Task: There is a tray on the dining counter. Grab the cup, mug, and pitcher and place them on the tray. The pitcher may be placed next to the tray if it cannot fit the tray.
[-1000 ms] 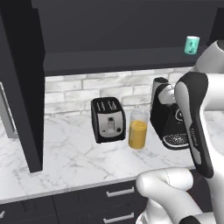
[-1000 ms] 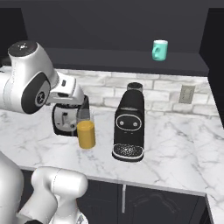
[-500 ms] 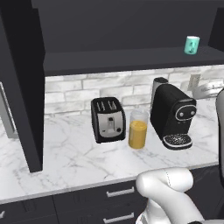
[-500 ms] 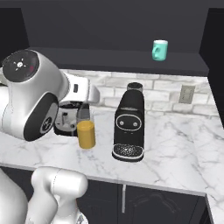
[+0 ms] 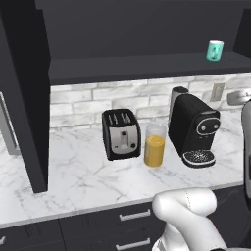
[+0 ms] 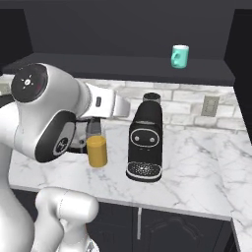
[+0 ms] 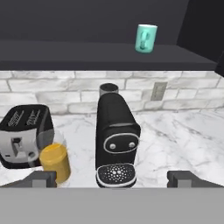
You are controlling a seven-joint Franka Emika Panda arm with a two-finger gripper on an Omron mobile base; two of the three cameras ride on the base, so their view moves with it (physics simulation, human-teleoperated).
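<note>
The pitcher (image 5: 154, 147), clear glass with orange juice in it, stands on the marble worktop between a toaster and a coffee machine. It shows beside my arm in the right base view (image 6: 97, 149) and low on the left in the hand view (image 7: 54, 160). The teal mug (image 5: 214, 50) sits on the dark shelf above, to the right (image 6: 179, 55) (image 7: 145, 38). My gripper (image 7: 113, 179) is open and empty, held back from the worktop and facing the coffee machine. The tray, the dining counter and the cup are out of view.
A black toaster (image 5: 121, 133) stands left of the pitcher and a black coffee machine (image 5: 193, 128) right of it. A wall outlet (image 5: 217, 91) sits on the white brick wall. A tall dark cabinet (image 5: 24, 98) bounds the worktop on the left.
My arm has swung right, out from in front of the coffee machine in the left base view. The pitcher, mug and appliances have not moved. The gripper stays open.
</note>
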